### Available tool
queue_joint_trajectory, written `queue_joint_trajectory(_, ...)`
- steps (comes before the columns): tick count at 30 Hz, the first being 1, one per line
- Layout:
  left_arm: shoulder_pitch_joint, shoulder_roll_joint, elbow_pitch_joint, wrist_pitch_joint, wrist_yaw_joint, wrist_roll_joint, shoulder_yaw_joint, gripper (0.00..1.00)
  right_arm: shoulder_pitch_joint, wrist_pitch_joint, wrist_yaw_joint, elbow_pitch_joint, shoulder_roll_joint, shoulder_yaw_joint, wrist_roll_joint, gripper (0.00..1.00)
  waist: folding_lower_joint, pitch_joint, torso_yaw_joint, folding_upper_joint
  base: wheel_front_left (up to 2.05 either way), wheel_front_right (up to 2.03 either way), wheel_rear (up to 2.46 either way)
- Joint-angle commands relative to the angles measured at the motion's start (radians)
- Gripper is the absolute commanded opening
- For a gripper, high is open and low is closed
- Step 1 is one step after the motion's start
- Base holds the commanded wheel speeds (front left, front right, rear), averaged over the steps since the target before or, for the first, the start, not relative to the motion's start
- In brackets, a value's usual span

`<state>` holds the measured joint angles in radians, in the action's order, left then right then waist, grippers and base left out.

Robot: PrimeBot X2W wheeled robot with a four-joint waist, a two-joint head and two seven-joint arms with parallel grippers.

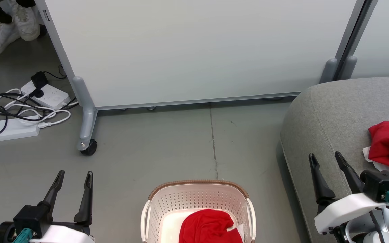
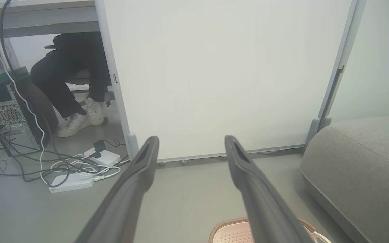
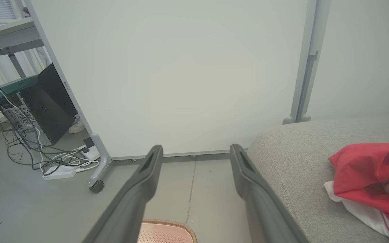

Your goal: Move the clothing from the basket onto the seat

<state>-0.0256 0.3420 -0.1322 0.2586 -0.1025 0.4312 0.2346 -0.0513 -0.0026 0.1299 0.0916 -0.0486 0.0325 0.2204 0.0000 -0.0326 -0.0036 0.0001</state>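
One red garment point(image 1: 208, 226) lies bunched on the floor of the basket point(image 1: 198, 197), toward its near side, with a bit of white trim at its right edge. The second red garment point(image 1: 388, 145), red over white, lies crumpled on the seat point(image 1: 336, 114), well to the right of the basket and farther off than it.

The left gripper point(image 1: 75, 173) hangs over bare floor point(image 1: 167, 145) to the left of the basket, apart from its handle. Its fingers are spread and hold nothing, and the red garment lies to its right, lower in the head view. The right gripper point(image 1: 325, 155) is to the right of the basket, over the seat's near edge, its fingers also spread and empty. The second red garment lies just to its right, untouched.

Beyond the basket stands a white partition panel point(image 1: 194, 50) on a castor point(image 1: 88, 147). Left of the basket and farther off, power strips point(image 1: 14, 130) and tangled cables lie on the floor, with a person's white shoes point(image 1: 8, 30) beyond them.
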Motion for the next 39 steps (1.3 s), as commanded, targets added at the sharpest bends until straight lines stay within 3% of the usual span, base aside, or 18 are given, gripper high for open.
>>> queue_joint_trajectory(1,0.014,0.006,-0.003,0.002,-0.001,0.000,-0.001,1.00,0.005,0.001,0.002,0.000,-0.004,-0.003,0.000,1.00,0.0000,0.000,0.000,-0.0001,0.00,0.00,0.00)
queue_joint_trajectory(15,0.064,0.014,0.043,-0.001,-0.027,-0.023,0.004,1.00,-0.016,0.003,0.002,-0.015,-0.004,-0.009,0.012,1.00,0.0000,0.031,-0.001,-0.0001,0.00,0.00,0.00)
queue_joint_trajectory(22,0.209,0.003,0.103,-0.001,-0.021,-0.039,0.005,1.00,-0.073,0.003,0.002,-0.077,-0.004,-0.025,0.018,1.00,0.0000,0.172,-0.011,-0.0001,0.00,0.00,0.00)
queue_joint_trajectory(30,0.403,-0.048,0.021,0.003,0.032,-0.022,0.032,1.00,-0.181,-0.020,0.002,-0.128,-0.004,-0.028,0.038,1.00,0.0000,0.372,-0.060,-0.0001,0.00,0.00,0.00)
queue_joint_trajectory(39,0.599,-0.123,-0.252,-0.002,0.129,-0.050,0.136,1.00,-0.301,-0.074,0.002,-0.149,-0.004,-0.016,0.054,1.00,0.0000,0.618,-0.138,-0.0001,0.00,0.00,0.00)
